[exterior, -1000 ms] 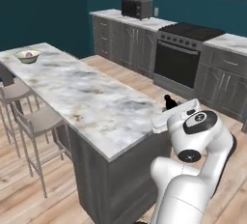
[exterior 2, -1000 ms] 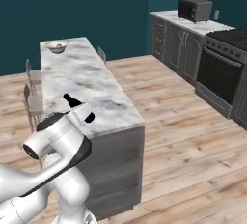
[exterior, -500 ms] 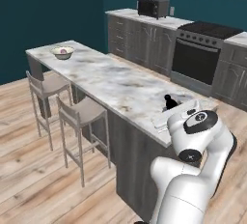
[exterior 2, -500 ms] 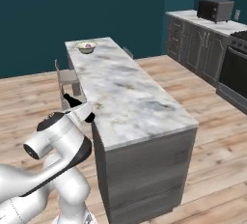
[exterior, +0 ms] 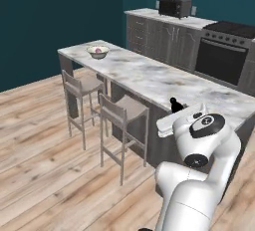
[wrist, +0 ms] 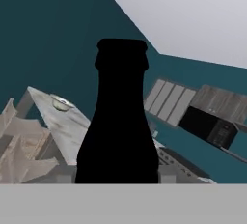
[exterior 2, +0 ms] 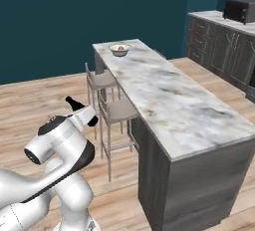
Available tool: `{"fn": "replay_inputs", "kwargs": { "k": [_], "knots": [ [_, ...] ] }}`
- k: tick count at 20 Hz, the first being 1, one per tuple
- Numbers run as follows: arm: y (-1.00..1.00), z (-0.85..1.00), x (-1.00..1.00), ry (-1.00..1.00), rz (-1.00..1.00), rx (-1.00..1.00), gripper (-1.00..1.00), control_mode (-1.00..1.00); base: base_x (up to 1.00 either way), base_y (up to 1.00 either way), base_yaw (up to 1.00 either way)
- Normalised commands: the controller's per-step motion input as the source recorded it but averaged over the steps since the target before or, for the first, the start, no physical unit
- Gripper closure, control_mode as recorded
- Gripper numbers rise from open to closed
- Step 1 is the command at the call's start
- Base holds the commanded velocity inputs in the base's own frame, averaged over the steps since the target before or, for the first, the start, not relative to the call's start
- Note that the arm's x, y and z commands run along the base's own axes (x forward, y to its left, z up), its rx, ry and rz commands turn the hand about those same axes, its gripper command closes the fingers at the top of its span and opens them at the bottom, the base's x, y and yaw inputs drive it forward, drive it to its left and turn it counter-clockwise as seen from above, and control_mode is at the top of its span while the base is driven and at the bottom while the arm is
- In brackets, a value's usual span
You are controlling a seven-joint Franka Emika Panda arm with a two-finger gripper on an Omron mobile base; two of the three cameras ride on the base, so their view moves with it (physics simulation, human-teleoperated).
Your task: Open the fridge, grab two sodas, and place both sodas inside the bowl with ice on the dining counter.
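**Item 1. Dark, near-black slim soda bottle** [wrist: 120, 121]. Stands upright straight ahead of the hand camera, its body rising from between the fingers and its lipped neck at the top. In the left base view its dark top [exterior: 174, 103] pokes up just past the white hand; in the right base view it [exterior 2: 72, 102] sticks out to the left of the hand, above the wooden floor.

**Item 2. Two-finger gripper of the white arm** [exterior: 177, 109]. Clenched on the dark bottle, which sits held in the jaws. The hand is carried high, close to the arm's own upper body, at the near end of the counter; also seen in the right base view [exterior 2: 79, 108].

**Item 3. Long white marble-look dining counter with grey-brown veins** [exterior: 149, 73]. Runs away from the robot; also in the right base view [exterior 2: 164, 93].

**Item 4. Round shallow pale cream-green bowl** [exterior: 98, 51]. Rests on the far end of the counter, well apart from the gripper and its bottle; a small pinkish-purple thing shows inside it, too small to tell further. Also in the right base view [exterior 2: 119, 49] and in the hand view [wrist: 62, 103], left of the bottle.

**Item 5. Two pale stools with slim metal legs** [exterior: 122, 110]. Stand side by side along the counter's long edge, between the robot and the bowl end.
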Motion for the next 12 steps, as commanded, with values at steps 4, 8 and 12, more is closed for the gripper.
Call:
{"fn": "replay_inputs", "kwargs": {
  "k": [4,8,12],
  "knots": [
    [0.0,0.0,0.0,0.0,0.0,0.0,1.0,1.0,0.32,1.0,-0.03],
    [0.0,0.0,0.0,0.0,0.0,0.0,1.0,1.0,0.6,1.0,-0.11],
    [0.0,0.0,0.0,0.0,0.0,0.0,1.0,1.0,0.57,1.0,-0.25]
  ]
}}
